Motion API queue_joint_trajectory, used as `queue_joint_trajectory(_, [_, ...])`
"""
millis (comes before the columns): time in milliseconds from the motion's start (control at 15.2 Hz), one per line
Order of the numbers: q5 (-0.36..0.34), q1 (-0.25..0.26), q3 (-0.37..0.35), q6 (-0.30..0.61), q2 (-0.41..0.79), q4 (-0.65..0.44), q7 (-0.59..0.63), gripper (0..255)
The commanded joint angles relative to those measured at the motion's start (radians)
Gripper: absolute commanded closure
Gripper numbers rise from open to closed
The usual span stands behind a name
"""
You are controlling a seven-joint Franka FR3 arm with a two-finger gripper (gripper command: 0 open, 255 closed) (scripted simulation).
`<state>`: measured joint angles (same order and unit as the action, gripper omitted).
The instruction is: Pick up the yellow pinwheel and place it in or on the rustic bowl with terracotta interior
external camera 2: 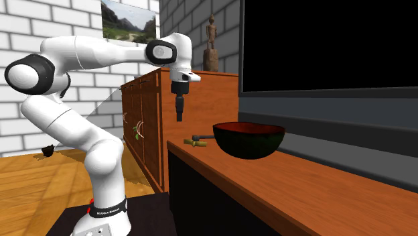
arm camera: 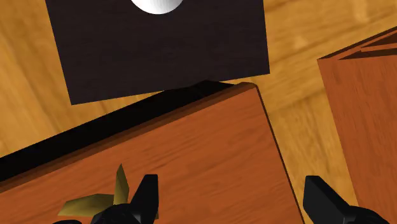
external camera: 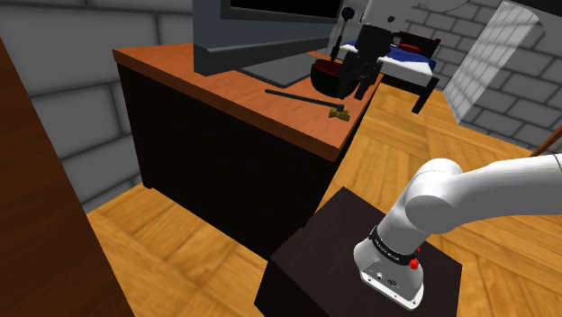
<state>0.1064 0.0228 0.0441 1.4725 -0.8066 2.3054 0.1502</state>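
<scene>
Now, fingers (arm camera: 145,196) apart, the gripper (external camera 2: 179,118) should slide toward five o'clock in the second exterior view, centre over the yellow pinwheel (external camera 2: 196,141), then drop straight.

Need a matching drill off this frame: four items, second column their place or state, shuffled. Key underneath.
1 pinwheel
2 bowl
3 gripper
4 stand

A open, in the air above the desk
B dark box on the floor
C lying flat on the desk
D upright on the desk, red inside

Pairs: 1-C, 2-D, 3-A, 4-B
</scene>
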Motion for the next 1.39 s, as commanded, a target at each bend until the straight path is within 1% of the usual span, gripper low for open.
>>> queue_joint_trajectory(0, [0.0, 0.0, 0.0, 0.0, 0.0, 0.0, 0.0, 0])
queue_joint_trajectory(462, [-0.112, 0.057, 0.085, 0.024, 0.325, -0.183, -0.286, 0])
queue_joint_trajectory(858, [-0.18, 0.092, 0.117, 0.024, 0.607, -0.383, -0.512, 0])
queue_joint_trajectory(924, [-0.185, 0.094, 0.118, 0.023, 0.632, -0.403, -0.531, 0])
queue_joint_trajectory(1320, [-0.189, 0.091, 0.119, 0.103, 0.608, -0.299, -0.527, 0])
